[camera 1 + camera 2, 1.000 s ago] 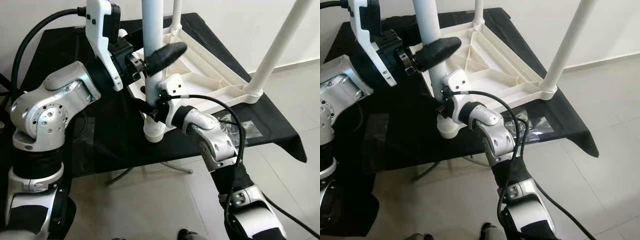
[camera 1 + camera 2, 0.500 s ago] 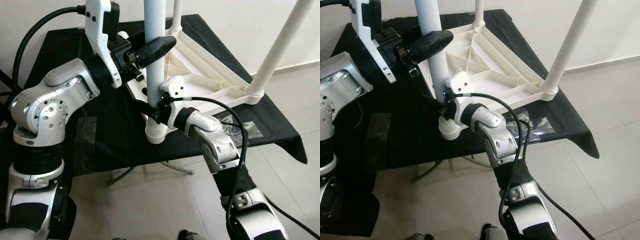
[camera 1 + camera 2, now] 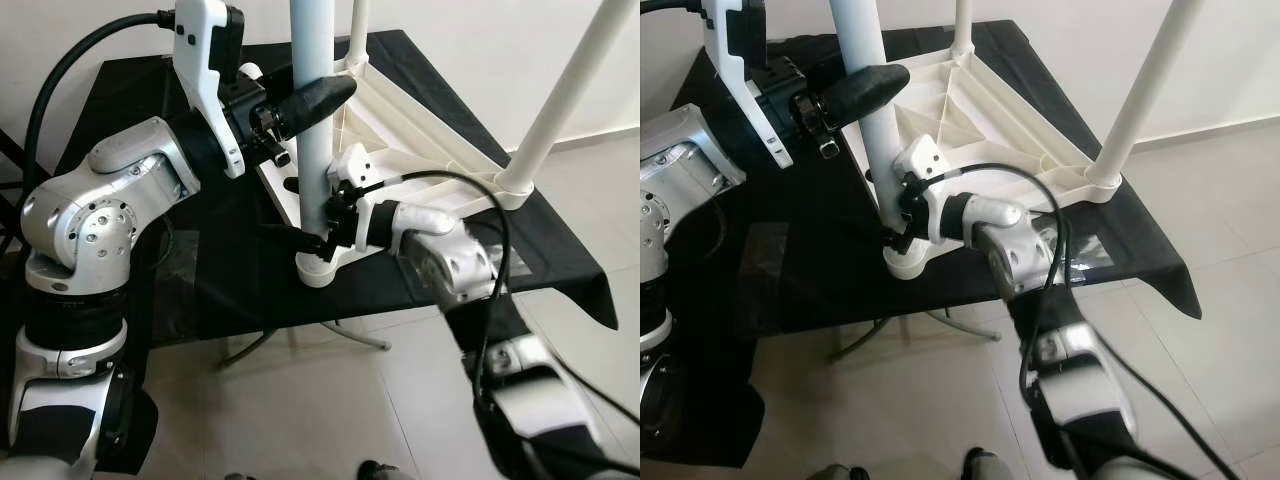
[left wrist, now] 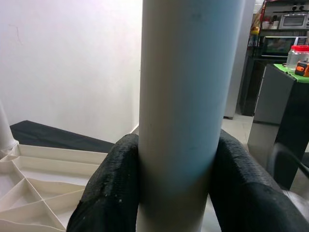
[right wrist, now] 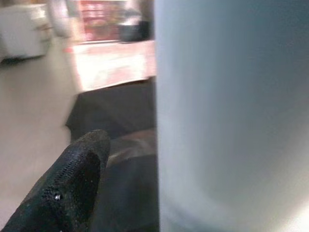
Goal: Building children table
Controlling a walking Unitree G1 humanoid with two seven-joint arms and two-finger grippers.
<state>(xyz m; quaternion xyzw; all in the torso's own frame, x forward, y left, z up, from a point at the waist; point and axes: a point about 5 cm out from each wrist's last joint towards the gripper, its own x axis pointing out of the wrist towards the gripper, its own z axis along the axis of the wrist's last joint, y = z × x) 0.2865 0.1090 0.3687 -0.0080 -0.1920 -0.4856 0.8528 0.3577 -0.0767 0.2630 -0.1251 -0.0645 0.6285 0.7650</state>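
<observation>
White plastic leg (image 3: 313,120) is pinched by left gripper (image 3: 310,97); right gripper (image 3: 312,238), fingers spread, should steady its base while turning stays straight.

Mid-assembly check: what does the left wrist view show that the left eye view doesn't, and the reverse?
Left wrist view: both black fingers of the left gripper pressed against opposite sides of the white plastic table leg, with a kitchen counter behind.

Left eye view: the right gripper low at that leg's base, the upturned white ribbed tabletop on the black cloth-covered table, and two more legs standing up.

Both: the leg and the left gripper on it.
</observation>
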